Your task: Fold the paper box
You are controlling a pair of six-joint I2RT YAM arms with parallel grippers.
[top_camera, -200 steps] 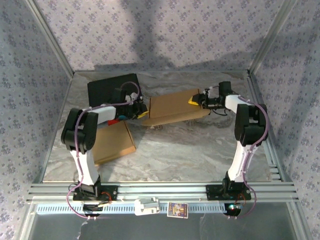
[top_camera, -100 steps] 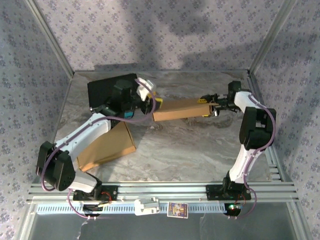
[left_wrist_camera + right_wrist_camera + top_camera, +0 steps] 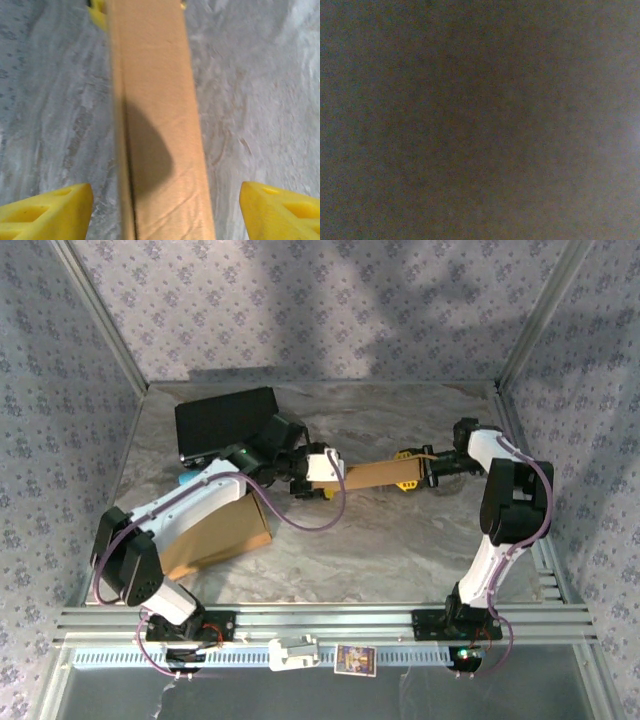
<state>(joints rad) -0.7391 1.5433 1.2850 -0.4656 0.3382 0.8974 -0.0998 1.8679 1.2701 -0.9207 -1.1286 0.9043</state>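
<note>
One long, flat cardboard box (image 3: pixel 375 475) crosses the veined tabletop (image 3: pixel 380 550).

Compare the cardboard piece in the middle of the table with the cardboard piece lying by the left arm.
The middle cardboard piece shows as a narrow strip; the left cardboard piece shows a broad face. The middle cardboard piece lies mostly in plain view; the left cardboard piece is partly hidden under the left arm. Both are plain brown cardboard.
</note>
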